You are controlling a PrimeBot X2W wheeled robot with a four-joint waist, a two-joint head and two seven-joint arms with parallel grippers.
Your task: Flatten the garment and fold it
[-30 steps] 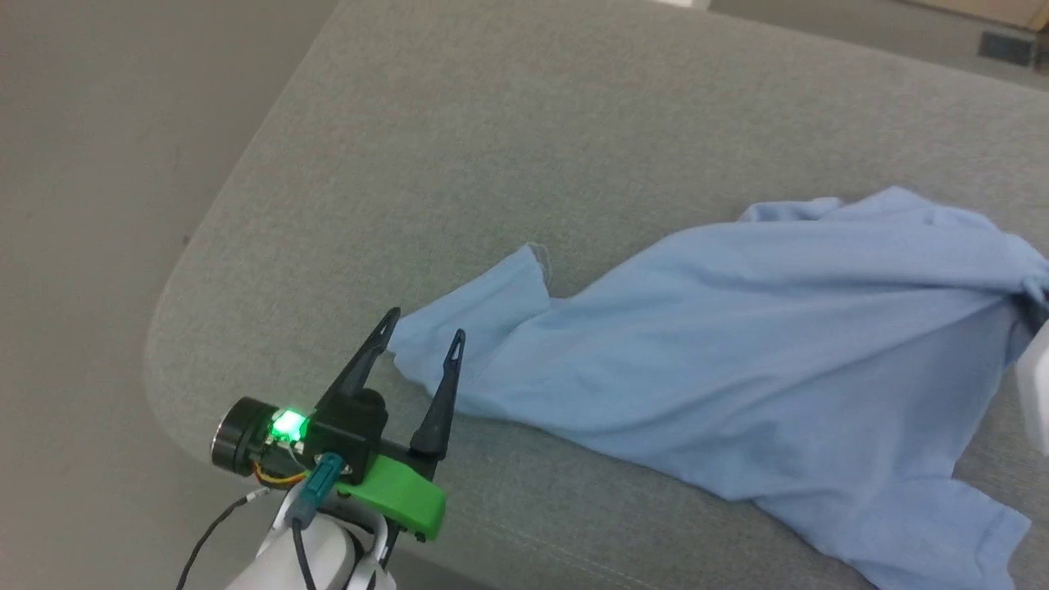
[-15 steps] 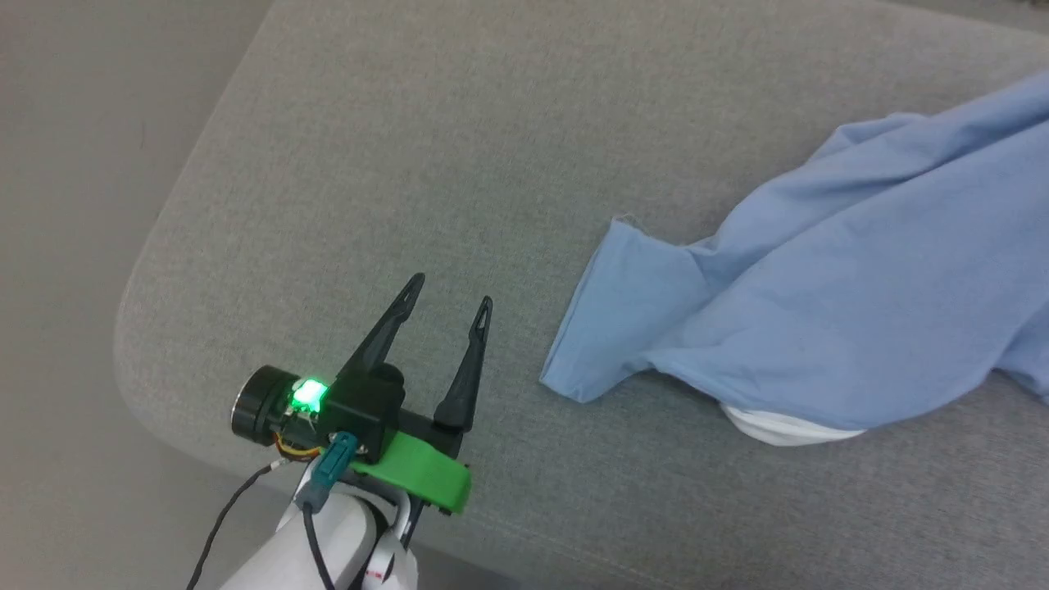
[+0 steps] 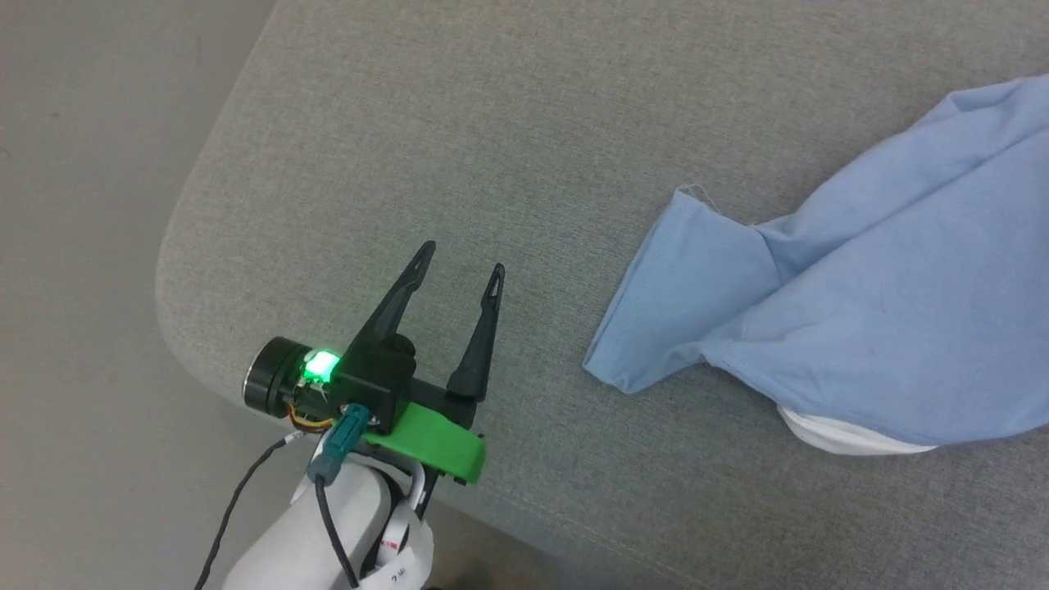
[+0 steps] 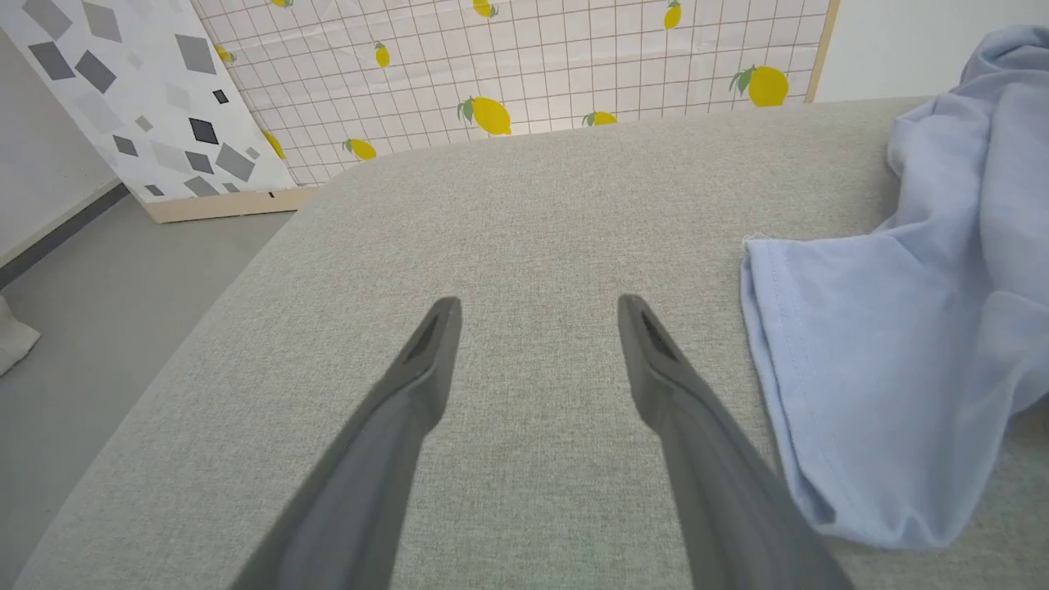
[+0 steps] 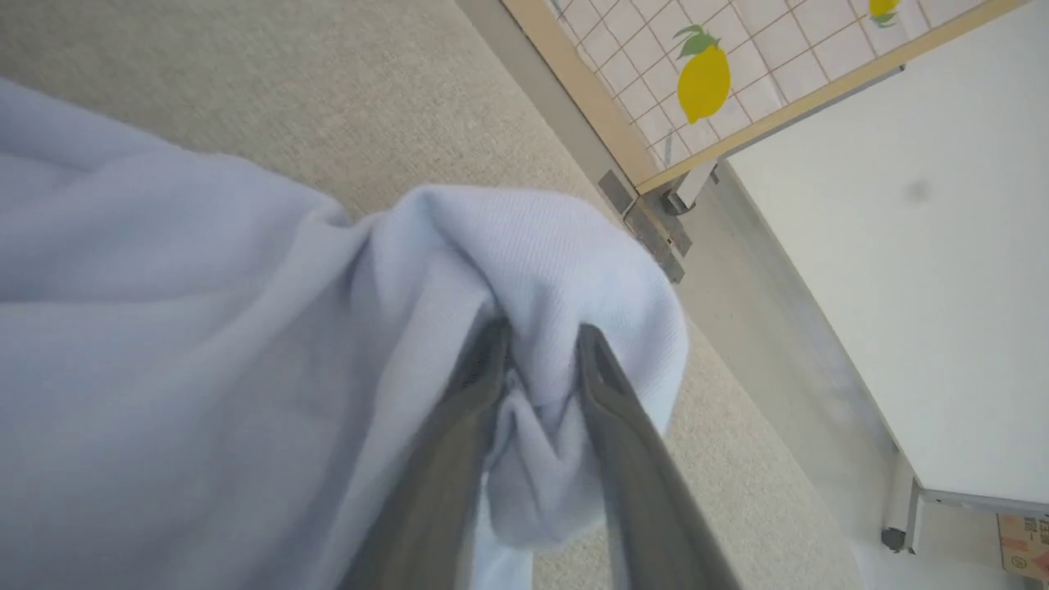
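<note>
Grey cushion: we find garment now pulled clear of left gripper, spread, empty; right gripper releases it. Flattening underway.

Bare grey woven cushion top open ahead of and around the spread-fingered left gripper, rumpled light blue short-sleeved shirt heaped apart to its right, lemon-printed grid panel standing beyond the cushion's far edge
</note>
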